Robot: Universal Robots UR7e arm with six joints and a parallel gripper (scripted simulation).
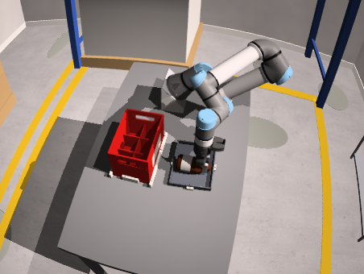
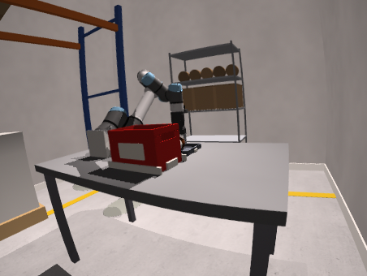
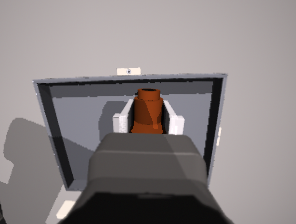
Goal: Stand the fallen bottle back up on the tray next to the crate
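The bottle (image 1: 188, 164) lay on its side in the grey tray (image 1: 189, 183), which sat on the tabletop (image 1: 161, 226) just beside the red crate (image 1: 137, 147), and my gripper (image 3: 148, 108) was clamped on it from above. In the wrist view I saw the two white fingers pressed against either side of the brown neck end, with the mouth pointing toward the tray's far wall. I judged the bottle stiff and probably smooth, so it might swivel between the pads once lifted. A hold this close to the neck would let the heavier body hang down, which could help tip it upright, but it risked slipping. The tray stood loose, so I reckoned any drag along its floor could shift it toward the crate.
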